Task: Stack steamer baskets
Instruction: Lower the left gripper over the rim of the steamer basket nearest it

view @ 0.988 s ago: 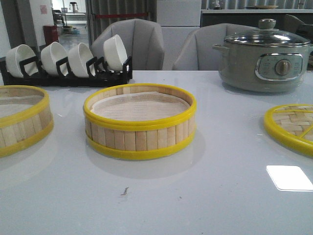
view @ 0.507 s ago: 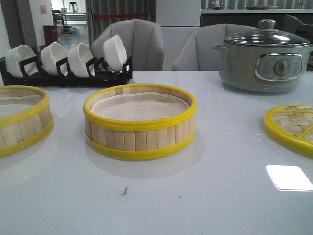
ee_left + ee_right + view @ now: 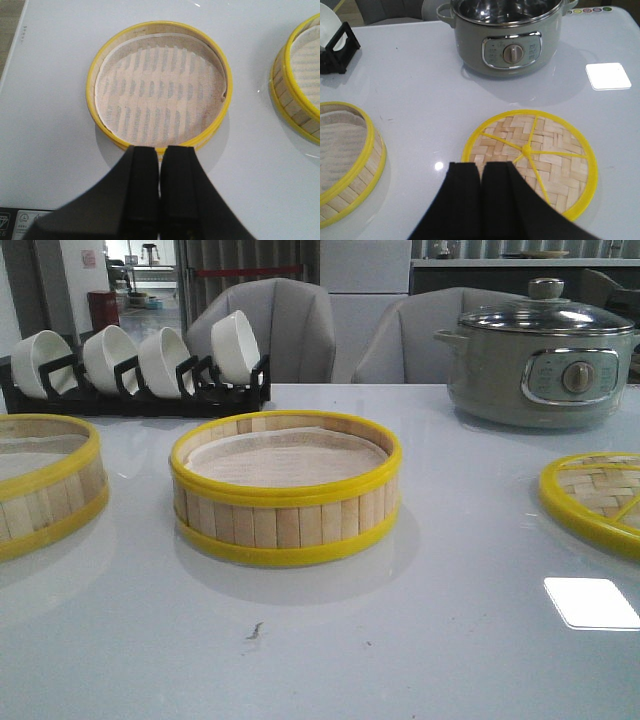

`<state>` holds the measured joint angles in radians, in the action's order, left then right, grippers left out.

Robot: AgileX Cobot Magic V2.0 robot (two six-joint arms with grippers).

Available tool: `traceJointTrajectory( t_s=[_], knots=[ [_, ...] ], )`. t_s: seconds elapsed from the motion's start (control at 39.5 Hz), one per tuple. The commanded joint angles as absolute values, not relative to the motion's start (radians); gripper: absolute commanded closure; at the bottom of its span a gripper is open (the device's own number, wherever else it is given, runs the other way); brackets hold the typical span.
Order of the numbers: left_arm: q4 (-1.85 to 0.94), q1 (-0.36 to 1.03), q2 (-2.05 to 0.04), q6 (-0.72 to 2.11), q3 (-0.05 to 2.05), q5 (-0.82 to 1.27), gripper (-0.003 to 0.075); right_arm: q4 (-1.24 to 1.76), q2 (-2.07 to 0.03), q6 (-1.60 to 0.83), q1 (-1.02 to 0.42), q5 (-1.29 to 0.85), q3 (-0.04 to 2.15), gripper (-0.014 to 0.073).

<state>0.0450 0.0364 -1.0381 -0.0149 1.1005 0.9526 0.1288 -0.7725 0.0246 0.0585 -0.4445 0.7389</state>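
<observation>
No text, label or number is legible on anything here.

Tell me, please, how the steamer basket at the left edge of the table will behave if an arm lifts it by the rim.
The left steamer basket is probably light and stiff: thin bamboo slats between two plastic rims. The smooth yellow rim may slip in the hand. Its white liner looks loose, so tilting could shift it.

Two steamer baskets are being shown on the white table (image 3: pixel 420 640): one basket (image 3: pixel 286 490) in the middle, the other basket (image 3: pixel 45 483) at the left edge, well apart.
</observation>
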Motion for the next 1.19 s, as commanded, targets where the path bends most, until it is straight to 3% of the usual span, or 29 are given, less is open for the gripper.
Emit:
traceJointTrajectory(
  t_s=[0.0, 0.41, 0.51, 0.61, 0.66, 0.84, 0.99, 1.17],
  knots=[
    [0.030, 0.039, -1.019, -0.016, 1.130, 0.906, 0.0631, 0.119, -0.770, 0.026, 0.059, -0.344, 0.782, 0.0539],
    [-0.047, 0.039, -1.019, 0.000, 1.130, 0.877, 0.0631, 0.109, -0.770, 0.026, 0.059, -0.313, 0.782, 0.0524],
    [-0.049, 0.039, -1.019, 0.006, 1.130, 0.879, 0.0631, 0.105, -0.770, 0.014, 0.059, -0.315, 0.782, 0.0405],
    [-0.049, 0.039, -1.019, 0.006, 1.130, 0.880, 0.0631, 0.099, -0.770, 0.014, 0.059, -0.308, 0.782, 0.0160],
    [-0.049, 0.039, -1.020, 0.008, 1.130, 0.880, 0.0631, 0.099, -0.770, 0.014, 0.059, -0.301, 0.782, 0.0081],
    [-0.051, 0.039, -1.020, 0.071, 1.130, 0.863, 0.0626, 0.099, -0.770, 0.014, 0.059, -0.290, 0.782, 0.0054],
    [-0.060, 0.039, -1.020, 0.092, 1.127, 0.846, 0.0510, 0.099, -0.770, 0.015, 0.059, -0.291, 0.782, 0.0054],
    [-0.142, 0.039, -1.063, 0.113, 1.116, 0.833, 0.0261, 0.099, -0.770, 0.015, 0.059, -0.292, 0.781, 0.0054]
  ],
)
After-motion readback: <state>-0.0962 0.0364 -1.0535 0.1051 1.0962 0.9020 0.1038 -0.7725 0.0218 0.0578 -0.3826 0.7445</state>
